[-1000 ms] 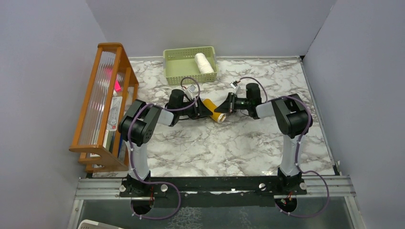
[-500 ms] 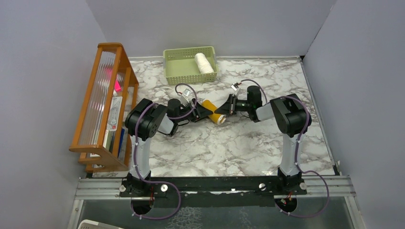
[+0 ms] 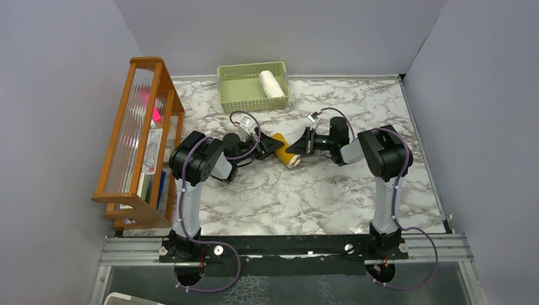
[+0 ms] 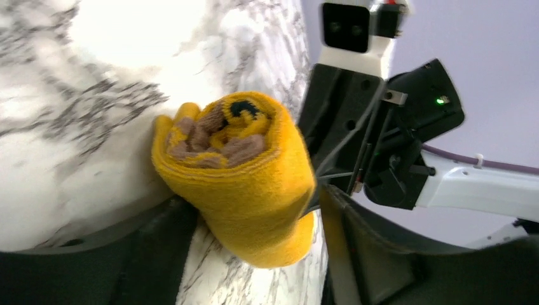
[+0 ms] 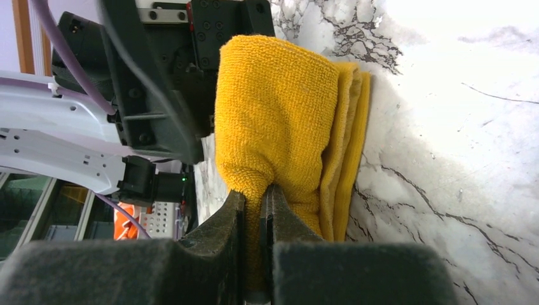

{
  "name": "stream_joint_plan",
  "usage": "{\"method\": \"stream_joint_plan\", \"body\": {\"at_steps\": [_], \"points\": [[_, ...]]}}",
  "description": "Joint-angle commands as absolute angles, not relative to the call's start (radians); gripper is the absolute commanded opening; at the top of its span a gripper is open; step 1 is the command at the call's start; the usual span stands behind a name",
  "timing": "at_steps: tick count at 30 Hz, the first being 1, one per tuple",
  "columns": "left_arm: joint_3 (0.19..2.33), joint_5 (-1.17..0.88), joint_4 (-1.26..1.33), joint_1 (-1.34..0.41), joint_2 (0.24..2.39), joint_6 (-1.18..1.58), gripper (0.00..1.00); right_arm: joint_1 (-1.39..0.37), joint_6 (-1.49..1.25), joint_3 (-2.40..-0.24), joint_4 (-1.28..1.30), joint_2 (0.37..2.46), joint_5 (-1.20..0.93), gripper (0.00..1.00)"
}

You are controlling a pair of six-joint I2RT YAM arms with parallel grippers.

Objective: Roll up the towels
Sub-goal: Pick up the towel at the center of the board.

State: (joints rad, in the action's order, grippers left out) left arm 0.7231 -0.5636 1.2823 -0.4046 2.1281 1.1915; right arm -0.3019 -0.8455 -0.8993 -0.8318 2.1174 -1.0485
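1. While the cream-white towel [image 3: 272, 84] is already sitting as a short, tight cylinder in the pale green perforated basket [image 3: 239, 100] at the far edge of the surface [image 3: 330, 197], the overhead view is showing the mustard-yellow towel [image 3: 289, 154] lying rolled near the middle, a little toward the far edge. The left pincer [image 3: 272, 145] and right pincer [image 3: 297, 149] are meeting it from opposite sides. I am judging the rolling as nearly done, with this second roll being secured.

2. From the left wrist, the left pincer [image 4: 257, 206] is standing open. Its jaws are spread wide around the roll and are not visibly squeezing it. The mustard-yellow towel [image 4: 254, 184] is presenting its end, a spiral of brownish layers inside a fuzzy yellow shell, plump and slightly sagging.

3. From the right wrist, the right pincer [image 5: 255, 203] is clamping shut on a fold of the outer layer of the mustard-yellow towel [image 5: 279, 101]. The looped terry is bunching at the pinch, and flat loose layers are trailing along the side against the glossy marbled surface [image 5: 457, 159]. The next move is probably calling for a firm pinch while that tail is being tucked in, since such soft cloth is likely to spring loose.
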Motion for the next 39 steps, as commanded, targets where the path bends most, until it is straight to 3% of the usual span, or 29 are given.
{"method": "stream_joint_plan", "body": {"at_steps": [1,2,5,13,23,30,32,33,34,36,37,39], "points": [[0.742,-0.497,1.340,-0.428,2.168,1.188,0.85,-0.313,-0.863,-0.874,-0.861,2.151,-1.132,0.01],[0.746,-0.496,1.338,-0.430,2.174,1.188,0.91,-0.312,-0.867,-0.873,-0.866,2.153,-1.134,0.01],[0.751,-0.485,1.336,-0.441,2.184,1.193,0.93,-0.313,-0.874,-0.869,-0.880,2.156,-1.139,0.01],[0.755,-0.452,1.223,-0.458,2.166,1.140,0.84,-0.313,-0.879,-0.865,-0.890,2.158,-1.143,0.01],[0.787,-0.458,1.203,-0.476,2.191,1.115,0.54,-0.313,-0.892,-0.858,-0.918,2.153,-1.159,0.01],[0.816,-0.438,1.037,-0.476,2.101,0.965,0.41,-0.313,-0.920,-0.853,-0.974,2.141,-1.175,0.01],[0.838,-0.426,0.955,-0.473,2.067,0.903,0.33,-0.313,-0.926,-0.856,-0.980,2.130,-1.184,0.01],[0.849,-0.418,0.911,-0.470,2.050,0.874,0.22,-0.313,-0.925,-0.856,-0.971,2.119,-1.183,0.01],[0.862,-0.410,0.869,-0.468,2.035,0.847,0.12,-0.311,-0.912,-0.858,-0.947,2.105,-1.177,0.06],[0.887,-0.400,0.795,-0.459,2.009,0.800,0.08,-0.307,-0.871,-0.854,-0.890,2.064,-1.155,0.41],[0.903,-0.400,0.758,-0.453,1.999,0.775,0.08,-0.302,-0.847,-0.853,-0.861,2.036,-1.141,0.53],[0.945,-0.405,0.672,-0.443,1.982,0.727,0.07,-0.284,-0.802,-0.853,-0.810,1.974,-1.124,0.61]]}}
